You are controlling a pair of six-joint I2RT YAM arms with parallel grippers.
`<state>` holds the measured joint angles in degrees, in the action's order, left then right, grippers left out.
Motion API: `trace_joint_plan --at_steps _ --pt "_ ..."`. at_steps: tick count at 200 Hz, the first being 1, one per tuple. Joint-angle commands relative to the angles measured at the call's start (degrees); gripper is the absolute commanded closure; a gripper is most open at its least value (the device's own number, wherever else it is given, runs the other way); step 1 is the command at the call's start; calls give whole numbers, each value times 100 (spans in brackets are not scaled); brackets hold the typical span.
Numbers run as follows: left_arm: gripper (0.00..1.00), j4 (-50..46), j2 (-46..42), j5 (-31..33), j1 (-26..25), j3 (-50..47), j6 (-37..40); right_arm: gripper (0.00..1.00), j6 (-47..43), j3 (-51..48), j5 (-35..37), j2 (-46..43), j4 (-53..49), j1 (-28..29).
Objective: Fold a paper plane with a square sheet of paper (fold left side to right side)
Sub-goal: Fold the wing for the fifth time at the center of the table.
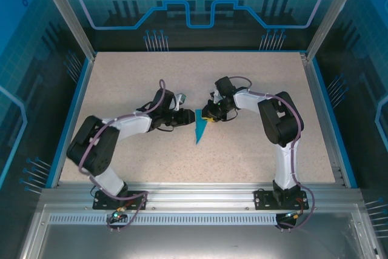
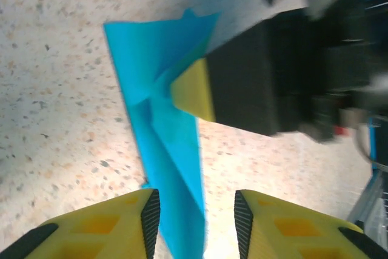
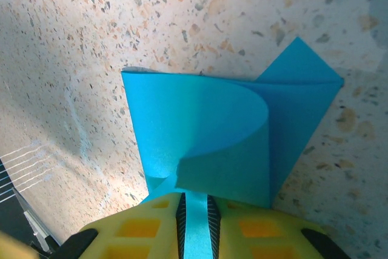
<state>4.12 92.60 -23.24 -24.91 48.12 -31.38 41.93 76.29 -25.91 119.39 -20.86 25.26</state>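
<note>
Left gripper [image 2: 194, 222] jaws apart, paper plane [image 2: 173, 150] on the table below them, apparently not pinched, view blurry. Right gripper [image 3: 197, 213] part open by a curled flap at the plane's wide far end. Plane lies mid table [image 1: 254, 156] between both grippers, pointed tip toward the near edge.

Teal-blue paper plane [image 1: 200, 127], speckled beige table [image 1: 248, 156].

both arms bent in toward mid-table, wrists low, grippers almost tip to tip. my left arm [image 1: 130, 124] reaches right; left gripper [image 2: 197, 210] has its jaws apart, with the paper plane [image 2: 176, 144] on the table below, unpinched. my right arm [image 1: 276, 116] reaches left; right gripper [image 3: 197, 210] is part open, a strip of it showing in the gap.
</note>
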Motion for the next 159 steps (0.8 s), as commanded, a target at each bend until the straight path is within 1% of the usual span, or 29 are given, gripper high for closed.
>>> trace_joint_plan --at_steps 1,18,35,72,89,113,141,159 --pt "54 -204 -417 -270 -98 -307 -14 79 -74 -1 303 277 -340 58" --pt "51 -217 -439 -270 -302 -408 -63 79 -71 -9 293 269 -324 66" --pt "47 -188 -233 -229 -464 -363 -79 79 -71 -17 293 273 -323 65" --pt "46 -102 344 -196 -606 -52 -145 79 -72 -15 293 277 -340 67" --pt "48 -74 540 -221 -670 54 -149 79 -72 -9 279 283 -323 67" --pt "53 -26 726 -277 -753 169 -172 79 -71 -27 272 286 -319 67" --pt "59 -23 808 -238 -795 205 -176 79 -74 -35 262 286 -313 67" --pt "60 -82 836 -199 -793 224 -137 79 -71 -35 262 286 -305 63"
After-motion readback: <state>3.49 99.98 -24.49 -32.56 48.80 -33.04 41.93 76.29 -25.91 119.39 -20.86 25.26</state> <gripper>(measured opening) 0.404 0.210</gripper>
